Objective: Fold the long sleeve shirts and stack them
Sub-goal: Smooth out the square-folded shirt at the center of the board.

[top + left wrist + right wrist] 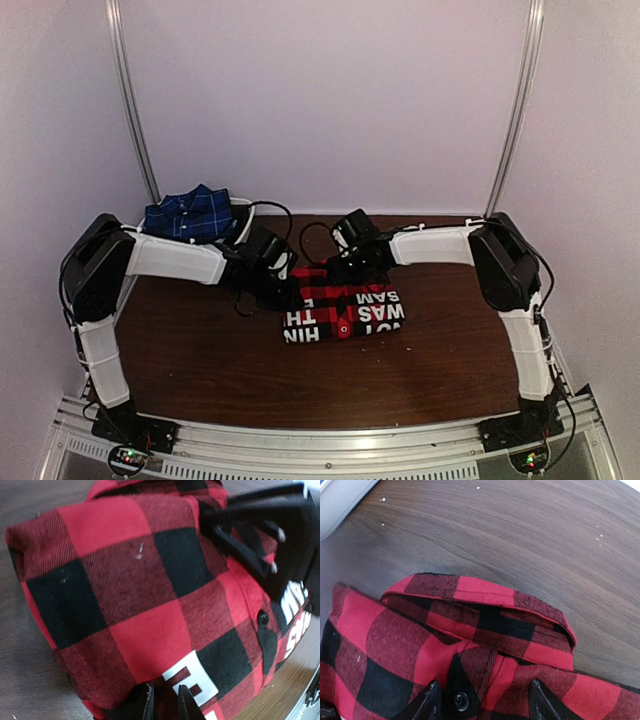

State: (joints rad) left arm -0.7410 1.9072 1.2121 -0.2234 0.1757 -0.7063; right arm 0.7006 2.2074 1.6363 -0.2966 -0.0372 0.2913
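Top external: red-and-black shirt (345, 305) lies folded on the table (200, 360); left tool (165, 706) pinches its edge, right tool (485, 700) spread over its collar (480, 592).

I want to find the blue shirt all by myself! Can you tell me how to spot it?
Look at the brown wooden table and go to its far left corner, near the back wall. The blue shirt lies there, just behind the left arm. It is navy blue with thin white lines, while the red-and-black checked shirt in the middle has big white letters.

Red-and-black shirt (390, 640) (one black button (461, 700)) under spread fingers (543, 701)
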